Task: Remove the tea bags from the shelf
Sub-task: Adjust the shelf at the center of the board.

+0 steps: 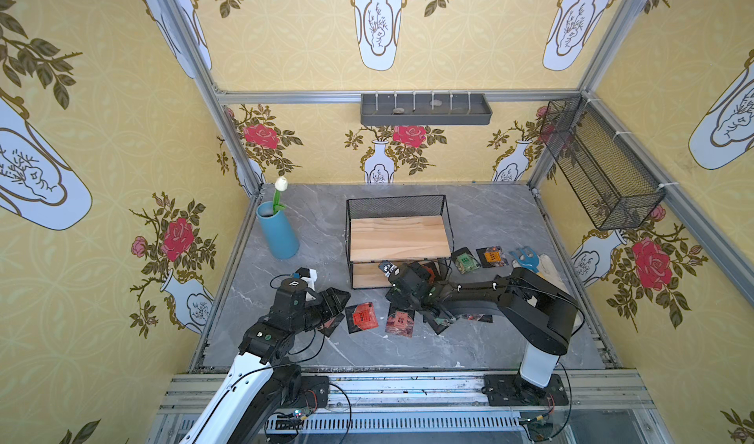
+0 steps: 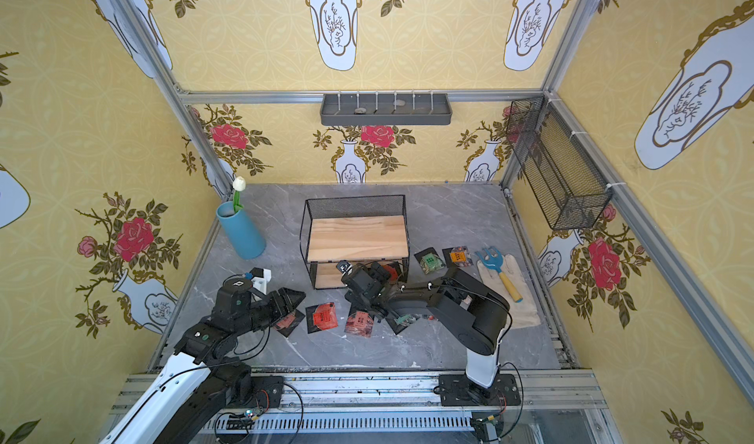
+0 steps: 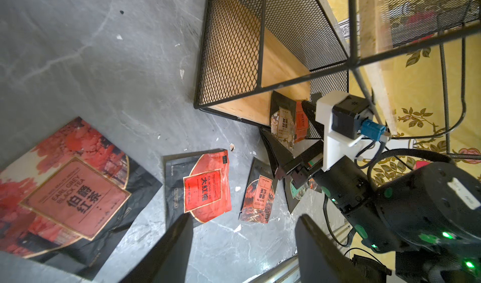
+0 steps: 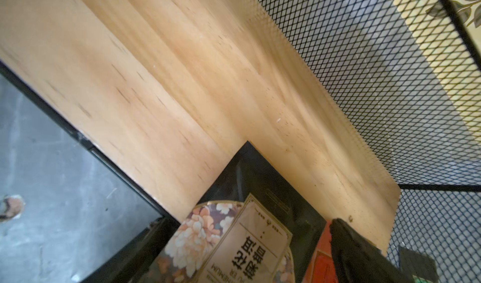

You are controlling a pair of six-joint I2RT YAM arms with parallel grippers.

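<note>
The left arm (image 1: 261, 340) reaches forward from its base at the front, its white upper link rising and its black forearm angled toward the middle. Its wrist tips downward, and the left pincer (image 1: 342, 297) hangs low with its 2 fingers (image 3: 171, 248) parted. The right arm (image 1: 542, 319) stands up from its base, folds at the elbow and stretches its forearm low and nearly level toward the robot's left. The right pincer (image 3: 291, 128) points forward, away from the bases, jaws spread wide. Both of its fingers (image 4: 359, 253) show in the right wrist view.
</note>
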